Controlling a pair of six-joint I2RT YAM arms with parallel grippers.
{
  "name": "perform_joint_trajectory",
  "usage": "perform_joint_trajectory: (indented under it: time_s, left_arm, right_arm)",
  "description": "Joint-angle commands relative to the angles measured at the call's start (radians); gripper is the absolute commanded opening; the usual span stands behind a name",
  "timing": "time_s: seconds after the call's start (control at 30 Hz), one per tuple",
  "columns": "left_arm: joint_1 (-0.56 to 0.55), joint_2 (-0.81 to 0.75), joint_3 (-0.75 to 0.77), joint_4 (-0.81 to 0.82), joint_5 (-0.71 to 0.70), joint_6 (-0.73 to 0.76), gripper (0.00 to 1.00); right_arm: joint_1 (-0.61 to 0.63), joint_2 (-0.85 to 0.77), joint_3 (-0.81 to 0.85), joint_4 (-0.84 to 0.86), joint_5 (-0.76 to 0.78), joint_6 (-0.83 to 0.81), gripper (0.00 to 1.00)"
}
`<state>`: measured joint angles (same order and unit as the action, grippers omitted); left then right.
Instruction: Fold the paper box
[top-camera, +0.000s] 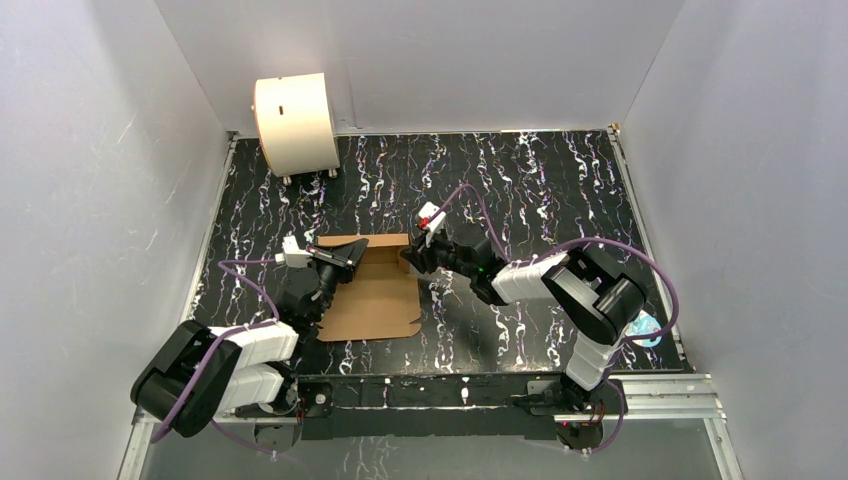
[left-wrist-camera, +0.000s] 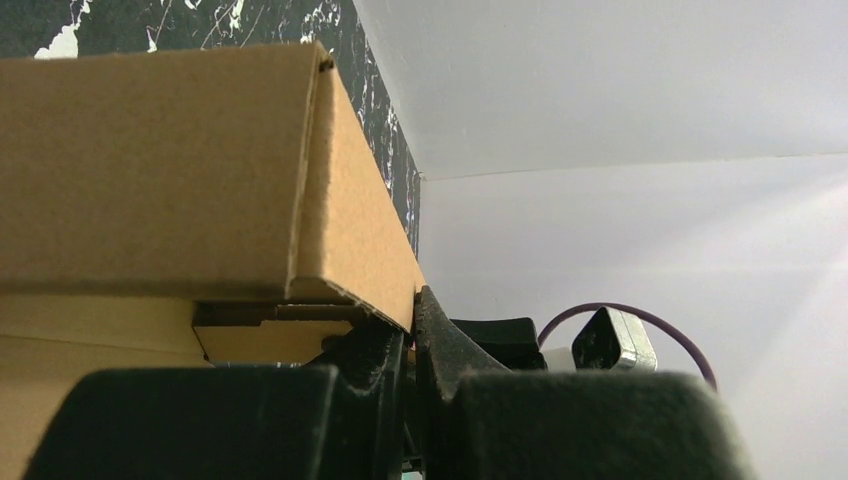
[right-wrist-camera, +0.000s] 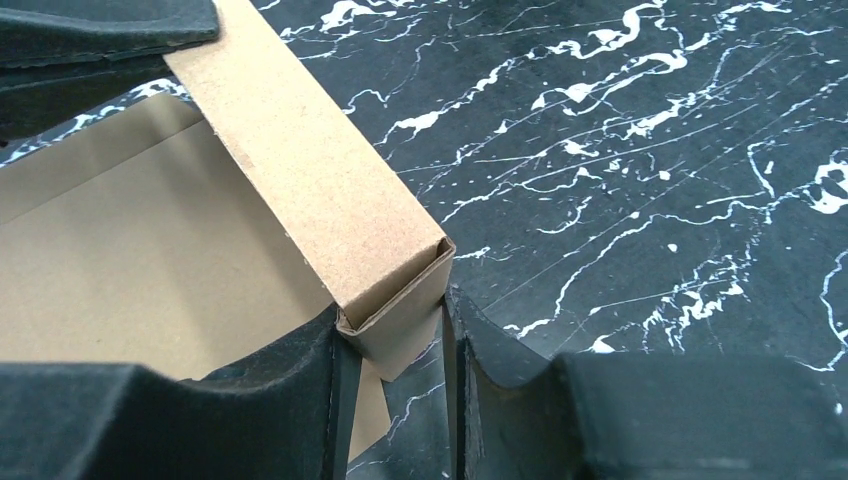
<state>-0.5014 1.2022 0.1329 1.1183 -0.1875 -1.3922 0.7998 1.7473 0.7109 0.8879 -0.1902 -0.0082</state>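
**A:** While both arms are at it, where does the paper box lie?

**B:** Flat on the black marbled table, mid-left, just beyond the arm bases. It is plain brown corrugated card. Only its far wall is raised, and the rest lies as an open sheet with notched near corners.

**A:** Contents?

**B:** Only the bare card floor shows inside.

**A:** Orientation?

**B:** The raised wall runs left to right along the far edge, and the flat panel stretches from it toward the near side.

**A:** Grippers?

**B:** The left gripper has its jaws closed tight on the middle of that wall. The right gripper has its jaws partway apart, straddling the wall's right-end corner. One finger lies against the card, but I cannot tell whether the pair is pinching it.

**A:** Anything else?

**B:** A cream-white drum sits at the far left corner, well apart. I cannot tell what is in it.
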Motion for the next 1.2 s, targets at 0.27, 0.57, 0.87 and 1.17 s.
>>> perform_joint_trajectory:
  time_s: [0.27,0.57,0.87,1.17]
  left_arm:
    - [-0.052,-0.013,-0.003,-0.069,0.022,0.024,0.00]
    - [-0.073,-0.051,-0.006,-0.071,0.014,0.022,0.00]
    - [-0.098,-0.042,-0.009,-0.071,0.017,-0.014,0.00]
    - [-0.103,-0.166,-0.029,-0.151,0.010,0.024,0.13]
  right_arm:
    - [0.020,-0.002,0.050,0.045,0.259,-0.070,0.25]
    - [0.048,0.009,0.101,-0.058,0.440,-0.115,0.19]
    - [0.053,0.013,0.124,-0.065,0.623,-0.068,0.11]
    - [0.053,0.006,0.150,-0.133,0.559,-0.112,0.06]
